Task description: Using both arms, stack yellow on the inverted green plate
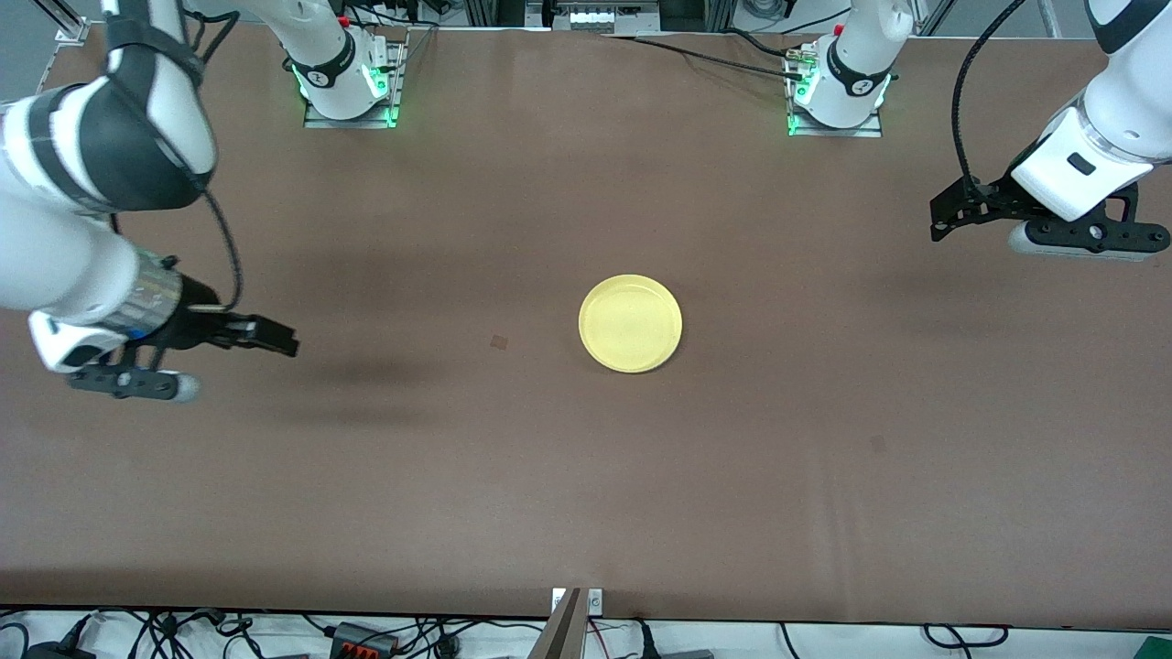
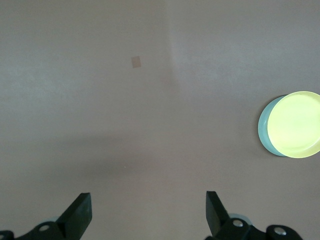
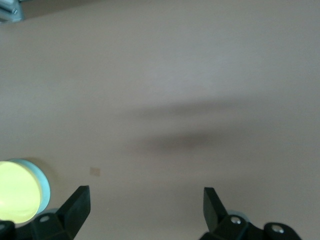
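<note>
The yellow plate (image 1: 630, 323) lies rim up in the middle of the table. It rests on the green plate, which shows only as a pale mint crescent (image 2: 263, 131) (image 3: 43, 184) under the edge of the yellow plate (image 2: 295, 125) (image 3: 17, 198). My left gripper (image 1: 943, 218) (image 2: 148, 197) hovers open over bare table toward the left arm's end, well apart from the stack. Toward the right arm's end, my right gripper (image 1: 279, 337) (image 3: 146, 192) hangs open over bare table too. Neither holds anything.
A small square mark (image 1: 499, 342) sits on the brown table between the stack and the right gripper. The two arm bases (image 1: 348, 78) (image 1: 838, 87) stand along the table's edge farthest from the front camera. Cables lie past the nearest edge.
</note>
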You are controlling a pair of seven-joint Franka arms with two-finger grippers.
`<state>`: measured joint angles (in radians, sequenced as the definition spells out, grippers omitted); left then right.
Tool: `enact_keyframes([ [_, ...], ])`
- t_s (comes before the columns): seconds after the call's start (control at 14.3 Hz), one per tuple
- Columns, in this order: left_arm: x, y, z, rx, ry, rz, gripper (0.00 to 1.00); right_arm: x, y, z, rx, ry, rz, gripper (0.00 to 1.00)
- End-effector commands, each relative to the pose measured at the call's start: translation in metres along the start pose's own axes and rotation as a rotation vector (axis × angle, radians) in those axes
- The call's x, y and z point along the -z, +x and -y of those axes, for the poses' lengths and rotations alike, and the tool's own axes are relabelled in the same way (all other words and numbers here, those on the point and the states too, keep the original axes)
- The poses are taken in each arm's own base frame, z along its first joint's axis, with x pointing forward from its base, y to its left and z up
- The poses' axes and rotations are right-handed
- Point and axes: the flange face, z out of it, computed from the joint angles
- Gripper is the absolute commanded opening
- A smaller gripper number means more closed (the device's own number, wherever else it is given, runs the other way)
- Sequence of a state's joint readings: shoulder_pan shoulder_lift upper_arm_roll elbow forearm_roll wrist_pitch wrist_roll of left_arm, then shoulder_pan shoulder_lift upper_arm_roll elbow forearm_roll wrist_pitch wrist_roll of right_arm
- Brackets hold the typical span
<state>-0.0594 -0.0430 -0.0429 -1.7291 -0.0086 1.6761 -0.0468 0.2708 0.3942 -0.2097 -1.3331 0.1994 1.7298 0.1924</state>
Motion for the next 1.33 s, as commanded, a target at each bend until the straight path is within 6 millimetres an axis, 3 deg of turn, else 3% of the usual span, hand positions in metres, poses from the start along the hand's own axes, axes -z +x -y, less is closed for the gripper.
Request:
enact_keyframes([
  [0.0,0.008,-0.003,-0.001,-0.024,-0.006,0.003,1.00,0.042,-0.005,-0.032,0.025,-0.056,-0.055,1.00],
  [0.21,0.008,-0.003,-0.001,-0.019,-0.008,0.003,1.00,0.086,-0.015,-0.075,0.030,-0.079,-0.109,1.00],
  [0.42,0.008,-0.003,0.001,-0.016,-0.008,0.004,1.00,0.112,-0.027,-0.119,0.055,-0.083,-0.130,1.00],
  [0.56,0.008,-0.003,0.000,-0.013,-0.008,0.004,1.00,0.117,-0.034,-0.137,0.047,-0.080,-0.104,1.00],
  [0.84,0.008,-0.003,0.000,-0.019,-0.008,0.004,1.00,0.122,-0.041,-0.130,0.068,-0.111,-0.086,1.00],
  [1.26,0.008,-0.003,-0.001,-0.013,-0.008,0.004,1.00,0.106,-0.064,-0.125,0.095,-0.147,-0.019,1.00],
])
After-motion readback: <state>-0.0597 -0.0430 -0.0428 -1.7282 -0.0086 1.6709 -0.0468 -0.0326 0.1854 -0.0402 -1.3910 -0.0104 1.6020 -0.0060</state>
